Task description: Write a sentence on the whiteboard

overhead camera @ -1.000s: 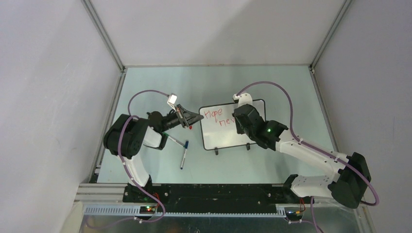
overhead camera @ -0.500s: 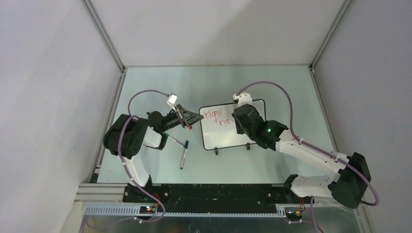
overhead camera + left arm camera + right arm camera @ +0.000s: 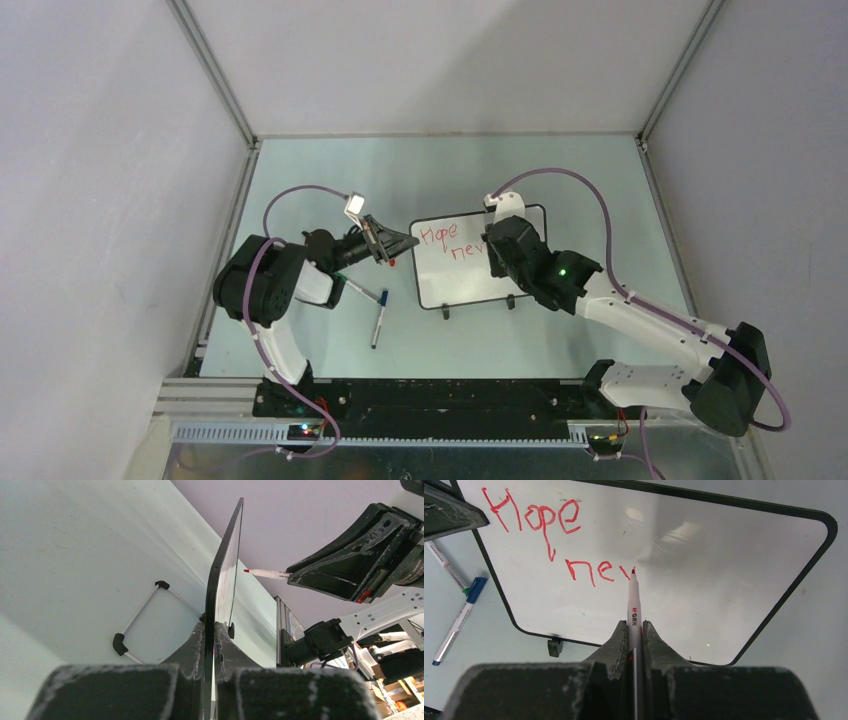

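We're looking down the right gripper (image 3: pixel 635 626), and its jaws are squeezed tight on a white marker (image 3: pixel 633 605), red tip poking out ahead of the fingertips. That tip sits right at the tail of the last red stroke on the whiteboard (image 3: pixel 724 570). From the left wrist view it looks a hair off the face, though we cannot be sure. Across from it, the left gripper (image 3: pixel 212 630) is pinched down on the board's thin black frame, near the far left corner.

Room to move: ahead and to the right of the tip we have bare glossy white, all the way to the rounded corner of the frame. There is also a wide blank band between the writing and the near edge, closer to the hand. A black foot (image 3: pixel 555 646) sits under that edge. Left of the hand, off the board, a blue-capped marker (image 3: pixel 459 615) and another marker (image 3: pixel 444 562) lie on the table (image 3: pixel 824 645).

Now the writing: the sentence (image 3: pixel 549 535) reads "Hope", with "nev" stepped below it. The held marker's barrel carries a small logo that looks like "M&G"
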Controlling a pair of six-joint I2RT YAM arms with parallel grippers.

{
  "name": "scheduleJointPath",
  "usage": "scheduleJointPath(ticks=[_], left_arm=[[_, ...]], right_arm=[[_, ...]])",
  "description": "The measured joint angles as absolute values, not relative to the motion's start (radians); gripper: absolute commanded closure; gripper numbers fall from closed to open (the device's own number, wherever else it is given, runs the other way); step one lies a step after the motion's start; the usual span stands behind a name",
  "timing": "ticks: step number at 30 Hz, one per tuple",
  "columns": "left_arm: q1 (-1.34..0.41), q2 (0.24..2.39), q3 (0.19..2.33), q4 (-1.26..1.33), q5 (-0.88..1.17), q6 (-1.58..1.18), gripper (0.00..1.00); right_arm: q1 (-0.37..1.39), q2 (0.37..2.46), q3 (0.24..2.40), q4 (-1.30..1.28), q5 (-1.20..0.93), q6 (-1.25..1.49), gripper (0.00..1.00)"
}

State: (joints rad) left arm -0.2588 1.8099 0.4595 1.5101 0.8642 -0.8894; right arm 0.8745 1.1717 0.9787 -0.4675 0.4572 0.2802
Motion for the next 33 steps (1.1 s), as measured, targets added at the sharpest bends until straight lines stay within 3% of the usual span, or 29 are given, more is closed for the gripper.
scheduleJointPath(ticks=[33], left_arm=[[-0.259,1.810,0.459,1.510,0.863,-0.889,1.00]], right_arm=[[0.832,1.214,0.965,-0.484,0.463,0.298,1.00]])
